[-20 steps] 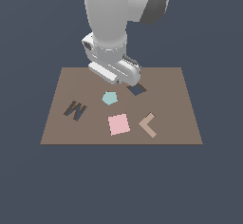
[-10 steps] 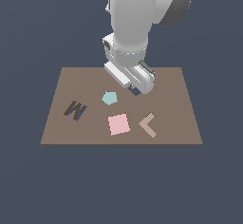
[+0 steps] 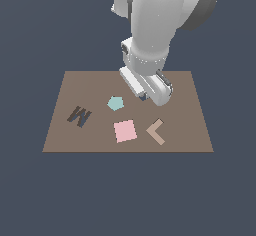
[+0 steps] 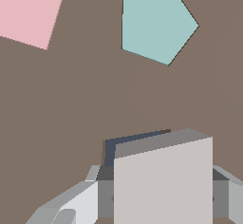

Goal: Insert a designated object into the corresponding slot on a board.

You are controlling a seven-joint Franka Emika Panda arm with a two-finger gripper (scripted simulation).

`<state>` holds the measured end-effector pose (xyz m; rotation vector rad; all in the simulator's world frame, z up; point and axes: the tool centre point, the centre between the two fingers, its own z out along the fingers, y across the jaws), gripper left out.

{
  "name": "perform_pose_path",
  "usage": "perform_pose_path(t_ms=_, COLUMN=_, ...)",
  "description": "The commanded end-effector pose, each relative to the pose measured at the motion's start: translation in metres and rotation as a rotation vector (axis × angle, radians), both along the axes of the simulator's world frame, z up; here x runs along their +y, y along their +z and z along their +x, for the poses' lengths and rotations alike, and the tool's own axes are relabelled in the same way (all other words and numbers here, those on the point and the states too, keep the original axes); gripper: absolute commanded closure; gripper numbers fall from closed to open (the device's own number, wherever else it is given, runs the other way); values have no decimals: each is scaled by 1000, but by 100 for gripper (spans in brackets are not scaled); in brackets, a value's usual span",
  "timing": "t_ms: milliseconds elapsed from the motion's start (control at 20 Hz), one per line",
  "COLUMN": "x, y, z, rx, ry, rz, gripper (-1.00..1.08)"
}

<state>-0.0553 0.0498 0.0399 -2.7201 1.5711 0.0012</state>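
Note:
In the wrist view my gripper (image 4: 162, 192) is shut on the light-grey square tile (image 4: 163, 180), with one finger (image 4: 76, 200) showing on each side. The tile hangs low over the brown board (image 4: 71, 99). Just behind it shows a strip of the dark navy slot (image 4: 130, 141); the tile hides the rest. In the exterior view the hand (image 3: 147, 86) sits over the board's (image 3: 187, 130) back middle, covering the tile. Only a dark sliver of the slot (image 3: 143, 98) shows under it.
On the board lie a teal pentagon (image 3: 115, 103) (image 4: 156, 24), a larger pink square (image 3: 124, 130) (image 4: 28, 9), a dark M-shaped mark (image 3: 79, 116) and a tan L-shaped piece (image 3: 156, 131). The arm's bulky white body rises behind the board.
The arm has moved toward the exterior view's right and a little lower, bringing the hand from the board's back edge to over the slot.

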Motion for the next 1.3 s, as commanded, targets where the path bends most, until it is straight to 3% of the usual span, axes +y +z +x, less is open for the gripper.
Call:
perform_pose_path(t_ms=0, x=4, y=0, z=3, rx=0, ry=-25, rz=0, gripper=108)
perform_pose_path(t_ms=750, x=7, y=-9, z=8, rx=0, ry=-51, rz=0, gripper=108)
perform_pose_path(t_ms=800, x=7, y=-9, z=8, rx=0, ry=-51, rz=0, gripper=-92)
perform_pose_path(t_ms=1250, x=7, y=-9, z=8, rx=0, ry=-51, rz=0, gripper=-92)
